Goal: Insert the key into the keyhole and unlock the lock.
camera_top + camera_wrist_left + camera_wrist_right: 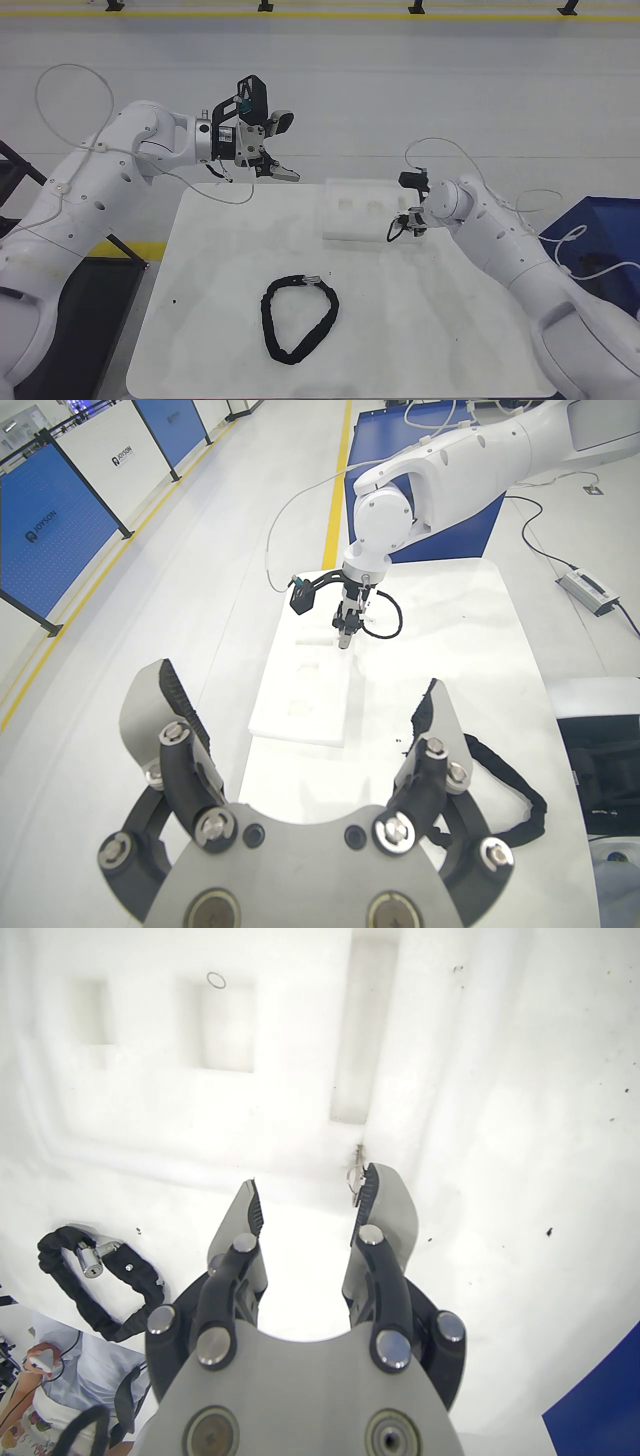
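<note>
Now the right gripper (314, 1175) is hovering spread open; the key (355, 1180) is lying just beside one finger, lengthwise along it.

The chain (298, 318) wears a matt black cloth sleeve, while its cylinder (89, 1262) and the key (355, 1180) are bright, shiny metal. The tray (150, 1093) looks like soft, matt white foam, on a smooth, faintly glossy white table (420, 330). The right gripper (311, 1175) and left gripper (300, 672) have dull grey metal fingers with ribbed black rubbery pads (257, 1208) and polished bolts (394, 1347).
</note>
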Robot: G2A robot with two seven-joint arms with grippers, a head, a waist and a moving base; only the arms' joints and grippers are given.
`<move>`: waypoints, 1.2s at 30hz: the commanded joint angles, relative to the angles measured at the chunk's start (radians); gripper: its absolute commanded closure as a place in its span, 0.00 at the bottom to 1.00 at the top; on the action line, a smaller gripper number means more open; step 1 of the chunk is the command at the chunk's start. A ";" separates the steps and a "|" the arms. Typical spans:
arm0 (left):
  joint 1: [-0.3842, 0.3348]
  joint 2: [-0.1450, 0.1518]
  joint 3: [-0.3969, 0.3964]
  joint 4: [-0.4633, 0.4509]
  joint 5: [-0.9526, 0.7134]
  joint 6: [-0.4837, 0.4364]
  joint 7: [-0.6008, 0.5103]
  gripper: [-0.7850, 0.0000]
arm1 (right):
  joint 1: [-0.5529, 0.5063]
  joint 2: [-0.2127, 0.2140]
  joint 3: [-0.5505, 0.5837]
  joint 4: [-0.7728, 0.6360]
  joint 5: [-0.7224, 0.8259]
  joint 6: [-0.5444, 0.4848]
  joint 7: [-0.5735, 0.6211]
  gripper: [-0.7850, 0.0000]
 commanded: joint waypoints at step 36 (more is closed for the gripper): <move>0.000 0.000 0.000 0.000 0.000 0.000 0.000 0.00 | 0.069 -0.139 -0.009 0.249 -0.086 0.021 0.004 1.00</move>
